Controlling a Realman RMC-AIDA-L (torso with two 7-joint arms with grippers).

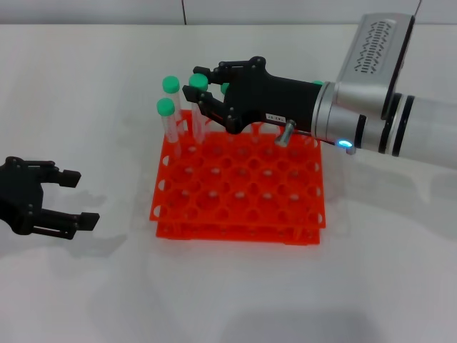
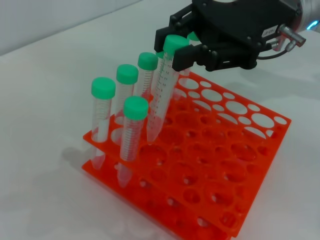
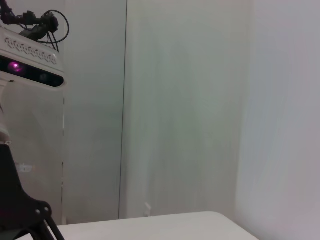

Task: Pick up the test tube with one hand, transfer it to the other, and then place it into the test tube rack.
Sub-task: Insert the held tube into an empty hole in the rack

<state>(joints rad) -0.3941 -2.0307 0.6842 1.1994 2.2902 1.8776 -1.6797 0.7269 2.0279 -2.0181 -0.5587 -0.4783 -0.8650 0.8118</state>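
Black labelled right gripper (image 2: pixel 182 50) is clamped on the green cap of the slender clear plastic test tube (image 2: pixel 161 95), held over the bright orange square rack (image 2: pixel 260 135), far-left corner. Tip should be centred over a free hole before being lowered. Long axis is slightly tilted, cap up, tip down. Unlabelled left gripper (image 1: pixel 68 199) is parked wide open, left of rack.

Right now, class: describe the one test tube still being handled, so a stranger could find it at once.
Find the orange test tube rack on the white table. Above its far left corner, the right gripper grips a green-capped test tube. Unlike its seated neighbours, this one hangs tilted, its tip just above the rack's holes.
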